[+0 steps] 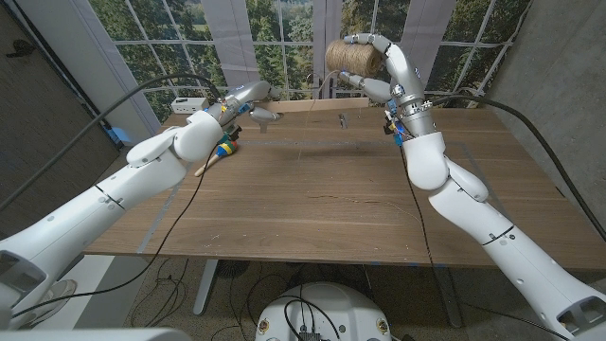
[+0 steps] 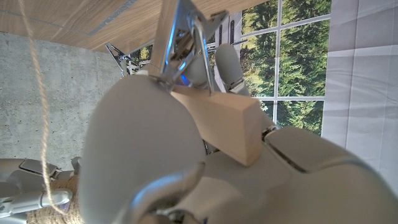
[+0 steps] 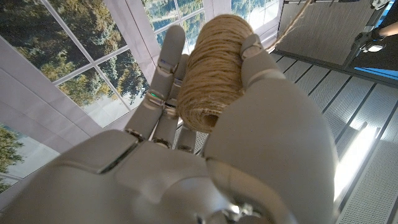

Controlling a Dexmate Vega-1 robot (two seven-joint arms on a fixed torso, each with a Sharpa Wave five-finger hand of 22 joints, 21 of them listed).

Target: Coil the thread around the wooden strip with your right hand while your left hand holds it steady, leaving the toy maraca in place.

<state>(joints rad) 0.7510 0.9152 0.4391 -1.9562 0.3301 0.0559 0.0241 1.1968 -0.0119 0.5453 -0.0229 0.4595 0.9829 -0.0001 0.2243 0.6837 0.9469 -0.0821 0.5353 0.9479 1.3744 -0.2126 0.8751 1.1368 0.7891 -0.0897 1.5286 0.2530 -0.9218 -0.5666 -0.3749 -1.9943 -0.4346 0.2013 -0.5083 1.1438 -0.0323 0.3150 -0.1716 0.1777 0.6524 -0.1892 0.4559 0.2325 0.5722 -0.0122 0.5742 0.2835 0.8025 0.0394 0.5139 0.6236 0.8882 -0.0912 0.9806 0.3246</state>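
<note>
My right hand [image 1: 379, 68] is raised above the table's far edge and grips a spool of tan thread [image 1: 352, 55]; the right wrist view shows the spool [image 3: 214, 68] between the fingers of that hand [image 3: 249, 149]. A strand of thread [image 3: 292, 18] leads away from it. My left hand [image 1: 244, 102] holds one end of the pale wooden strip [image 1: 312, 105], which is up in the air above the table. The left wrist view shows the strip [image 2: 224, 124] in that hand [image 2: 143, 143], with the thread [image 2: 37, 93] hanging beside it. The colourful toy maraca [image 1: 225, 149] lies under my left forearm.
The wooden table [image 1: 312, 199] is bare across its middle and front. A small metal piece [image 1: 343, 119] hangs from the wooden strip. A white power strip [image 1: 189, 104] with cables lies at the back left. Windows stand behind the table.
</note>
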